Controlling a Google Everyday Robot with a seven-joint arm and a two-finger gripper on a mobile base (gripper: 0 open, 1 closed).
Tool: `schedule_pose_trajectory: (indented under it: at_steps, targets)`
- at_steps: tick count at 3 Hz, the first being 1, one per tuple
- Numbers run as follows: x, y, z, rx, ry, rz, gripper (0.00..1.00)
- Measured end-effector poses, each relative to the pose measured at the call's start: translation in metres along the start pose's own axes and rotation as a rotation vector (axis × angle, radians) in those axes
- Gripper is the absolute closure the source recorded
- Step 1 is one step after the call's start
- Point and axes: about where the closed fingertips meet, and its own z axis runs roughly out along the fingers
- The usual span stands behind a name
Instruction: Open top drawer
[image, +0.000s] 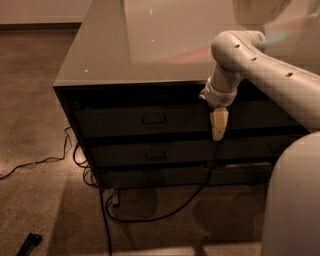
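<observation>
The top drawer (115, 120) is a wide dark front under the glossy cabinet top, shut flush, with a small rectangular pull handle (154, 119) at its centre. Two like drawers sit below it, each with its own handle. My gripper (218, 125) hangs point-down from the white arm, in front of the top drawer's right edge, to the right of the handle and apart from it. Its tip reaches the drawer's lower edge.
The cabinet top (150, 45) is smooth and reflective. Black cables (165, 212) trail on the carpet below the bottom drawer and off to the left. A small dark object (29, 244) lies on the floor at lower left. The robot's white body (295, 200) fills the lower right.
</observation>
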Motion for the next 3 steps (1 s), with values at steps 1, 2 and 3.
schedule_pose_trajectory:
  at_steps: [1, 2, 3]
  targets:
    - [-0.002, 0.000, 0.001, -0.002, -0.007, -0.004, 0.00]
    - [-0.009, 0.000, 0.002, 0.023, 0.017, -0.030, 0.00]
    - [-0.022, 0.002, 0.008, 0.050, 0.008, -0.064, 0.00]
